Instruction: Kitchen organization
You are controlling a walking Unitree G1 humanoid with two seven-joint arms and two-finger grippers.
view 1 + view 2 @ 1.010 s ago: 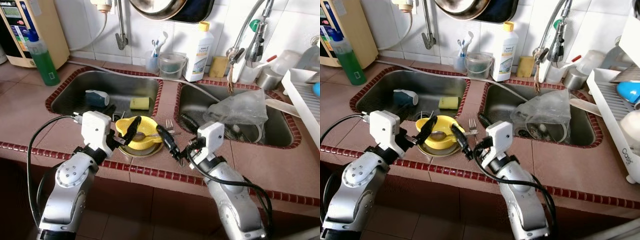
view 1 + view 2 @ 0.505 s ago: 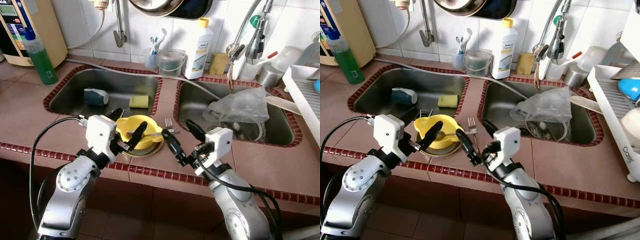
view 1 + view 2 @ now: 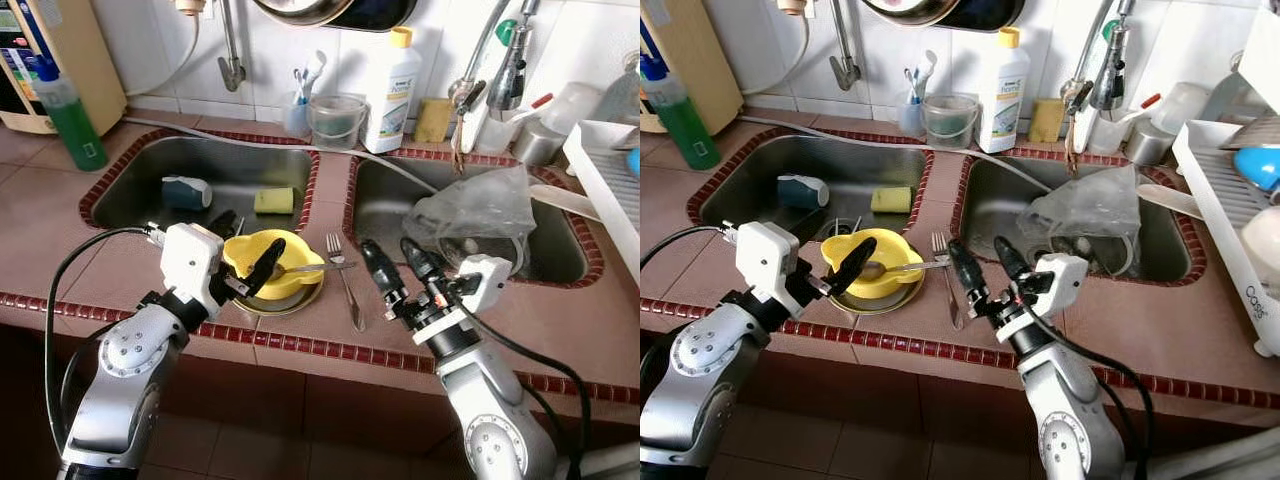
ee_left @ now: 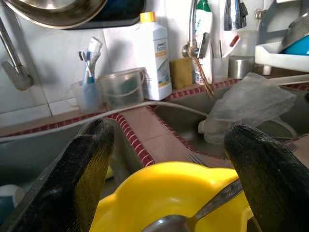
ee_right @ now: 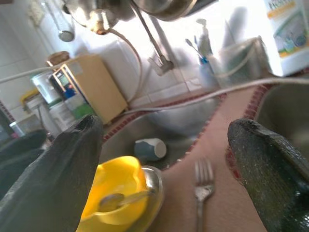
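Right hand (image 3: 398, 270), fingers spread, hovers mid-frame just right of the fork (image 3: 345, 280), lying lengthwise away; left hand (image 3: 247, 262) spread around the yellow bowl (image 3: 262, 258).

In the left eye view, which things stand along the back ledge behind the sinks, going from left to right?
Green bottle → toothbrush cup → clear plastic container → white detergent bottle → yellow sponge → metal cup.
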